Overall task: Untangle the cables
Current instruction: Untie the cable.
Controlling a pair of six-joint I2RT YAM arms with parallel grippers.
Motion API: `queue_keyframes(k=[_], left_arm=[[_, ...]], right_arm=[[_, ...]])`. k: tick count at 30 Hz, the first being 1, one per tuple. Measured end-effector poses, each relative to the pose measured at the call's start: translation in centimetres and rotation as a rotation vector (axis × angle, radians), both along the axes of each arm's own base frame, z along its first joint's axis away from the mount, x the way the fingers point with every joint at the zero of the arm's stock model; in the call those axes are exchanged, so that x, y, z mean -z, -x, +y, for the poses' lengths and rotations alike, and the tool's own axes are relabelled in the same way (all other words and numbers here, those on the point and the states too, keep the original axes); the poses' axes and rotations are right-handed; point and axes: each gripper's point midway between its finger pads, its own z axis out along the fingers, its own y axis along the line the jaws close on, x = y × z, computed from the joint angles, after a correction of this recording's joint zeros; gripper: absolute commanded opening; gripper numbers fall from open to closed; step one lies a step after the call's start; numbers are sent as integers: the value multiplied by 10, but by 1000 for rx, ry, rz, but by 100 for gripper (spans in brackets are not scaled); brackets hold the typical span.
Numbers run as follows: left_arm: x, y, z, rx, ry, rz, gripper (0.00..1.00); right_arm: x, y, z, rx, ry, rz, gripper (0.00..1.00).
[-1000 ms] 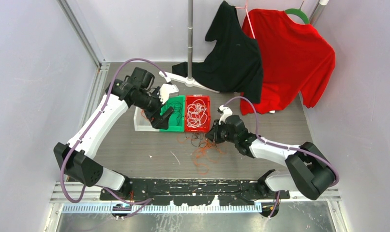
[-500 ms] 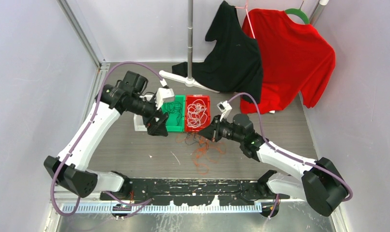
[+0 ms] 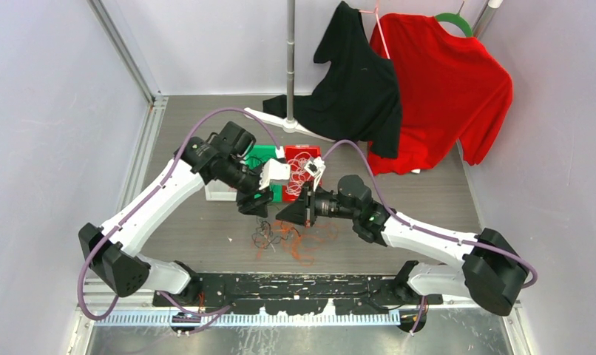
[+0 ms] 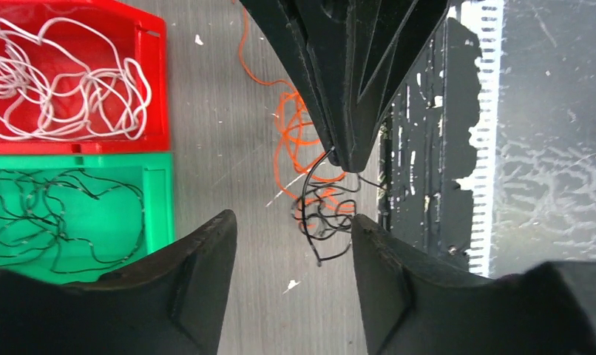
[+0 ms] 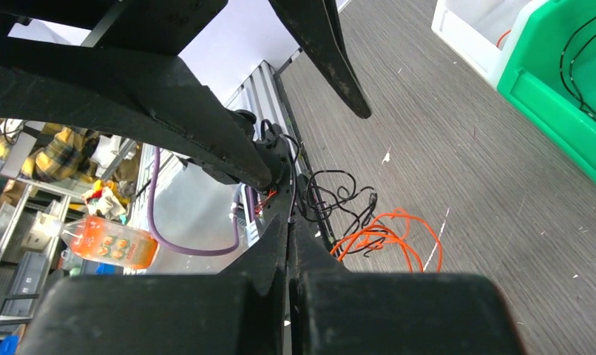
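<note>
Your right gripper (image 4: 345, 159) is pinched fully closed on a strand of the black cable (image 4: 327, 214). That strand arcs up from a small black snarl to the joined fingertips, though you cannot tell from these views whether the snarl is lifted clear of the table (image 4: 228, 111).

Your left gripper (image 4: 293, 222) faces the right one tip to tip. Its jaws stand partly apart with nothing between the pads, and the black snarl shows through the gap beyond them. In the right wrist view its two fingers sit to either side of your closed fingertips, near but not touching.

The orange cable (image 5: 373, 235) lies in loops on the table just beside the black snarl; the two overlap, and you cannot tell whether they are knotted together. In the top view this tangle sits near the front edge, between the two arms and just below both grippers.

The white cables (image 4: 66, 89) lie coiled in the red bin (image 4: 156, 89); the loose black cables (image 4: 58, 214) lie in the green bin (image 4: 158, 207), which touches the red one side by side. The white bin (image 3: 219, 194) stands on the green bin's left side, partly hidden by your left arm.
</note>
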Motion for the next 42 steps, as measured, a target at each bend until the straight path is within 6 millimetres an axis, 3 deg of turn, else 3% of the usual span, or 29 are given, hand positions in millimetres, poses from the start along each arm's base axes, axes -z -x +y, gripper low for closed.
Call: queue_keyframes(k=[4,8,12,13,18,27,37,42], left_arm=[[1,0,0,21,0,-12,39],[2,5,-1,32,2,10,15],[3,5,-3,18,-7,17,0],[3,2,-3,-5,-14,14,0],[3,-12,-2,-156,-42,28,0],[-14,-6,-4,-358,-24,158,0],[-66,31,-14,-266,89,294,0],[-109,49,-16,-196,176,305,0]], right_arm=[[2,1,3,-7,-1,10,1],[2,-1,6,-9,-12,11,2],[-6,-5,8,6,-41,12,21],[-8,-7,8,19,-49,9,28],[-10,-24,10,136,-53,-25,44],[4,-33,15,289,50,-174,39],[9,-60,11,513,115,-317,38],[34,-67,1,569,136,-316,40]])
